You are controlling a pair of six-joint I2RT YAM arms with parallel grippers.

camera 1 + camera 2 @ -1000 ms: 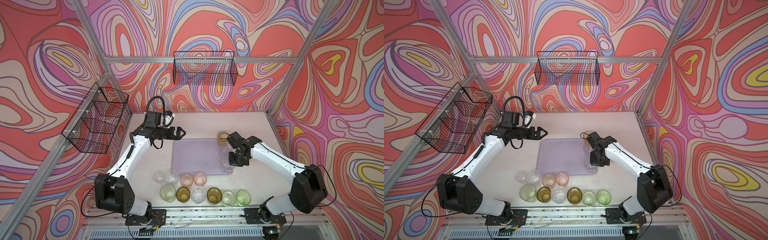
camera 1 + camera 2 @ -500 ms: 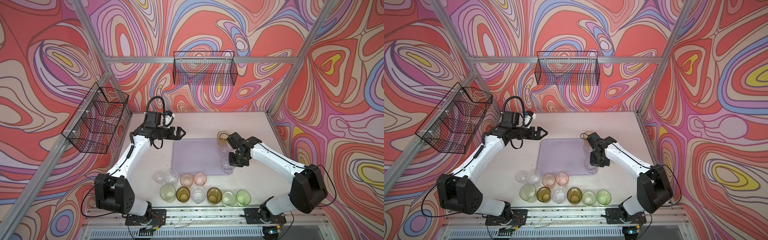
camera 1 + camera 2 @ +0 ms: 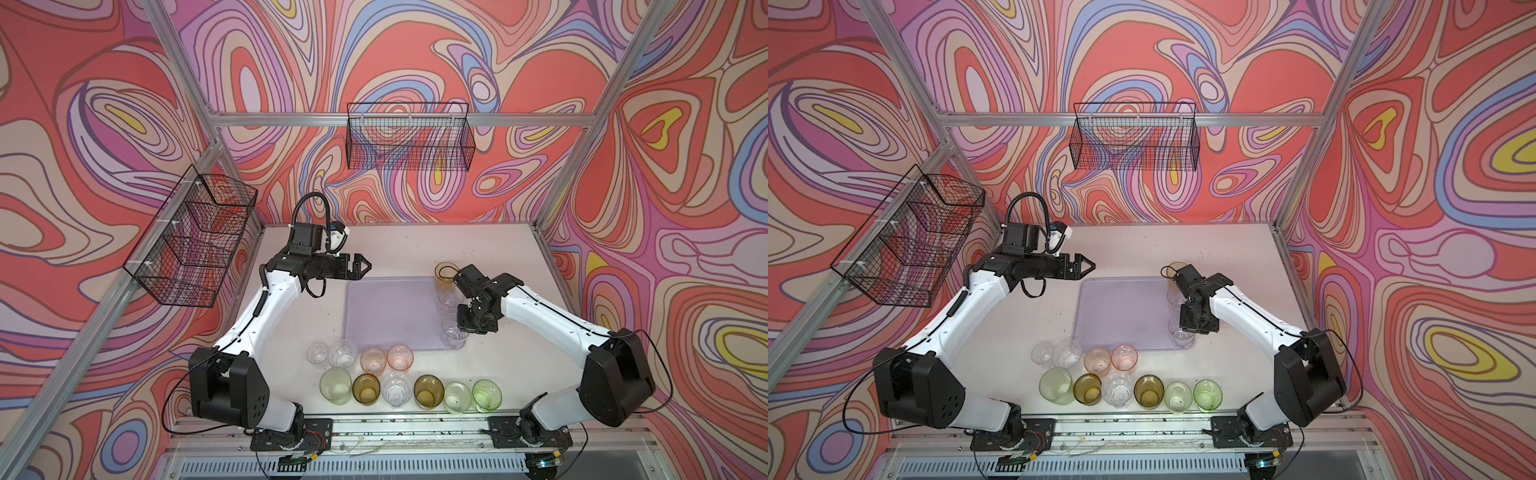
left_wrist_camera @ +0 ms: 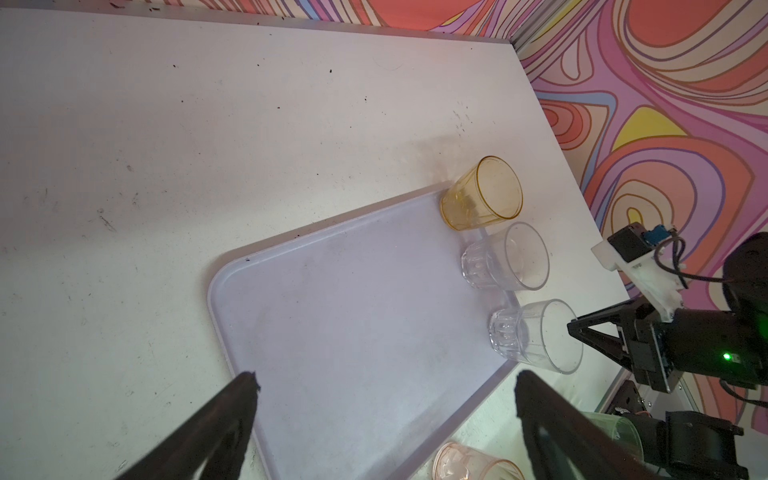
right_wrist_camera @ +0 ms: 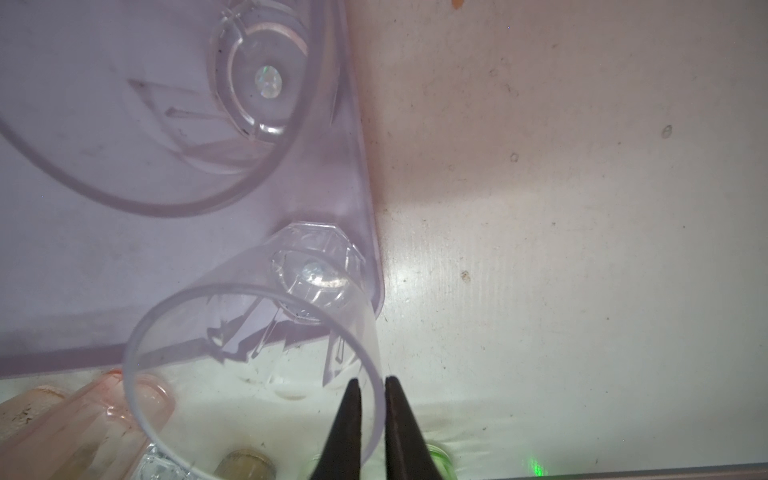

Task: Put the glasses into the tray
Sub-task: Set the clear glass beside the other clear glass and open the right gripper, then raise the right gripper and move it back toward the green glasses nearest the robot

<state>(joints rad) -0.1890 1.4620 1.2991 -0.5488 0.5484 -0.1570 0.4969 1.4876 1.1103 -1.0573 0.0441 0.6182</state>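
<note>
Between the tips of the right gripper [image 5: 372, 384] runs the rim of a clear glass [image 5: 249, 324], which stands upright in a corner of the tray [image 5: 83, 249]. The jaws are a narrow slit apart, and whether they pinch the wall I cannot tell. Beyond this gripper, along the same tray edge, stand a second clear glass [image 4: 503, 257] and an amber glass [image 4: 478, 195]. The left gripper [image 4: 385, 376] hangs wide open and empty at the diagonally opposite corner. Ten more glasses [image 3: 394, 388] stand on the surface [image 3: 291, 332], nearer the arms' bases than either gripper.
</note>
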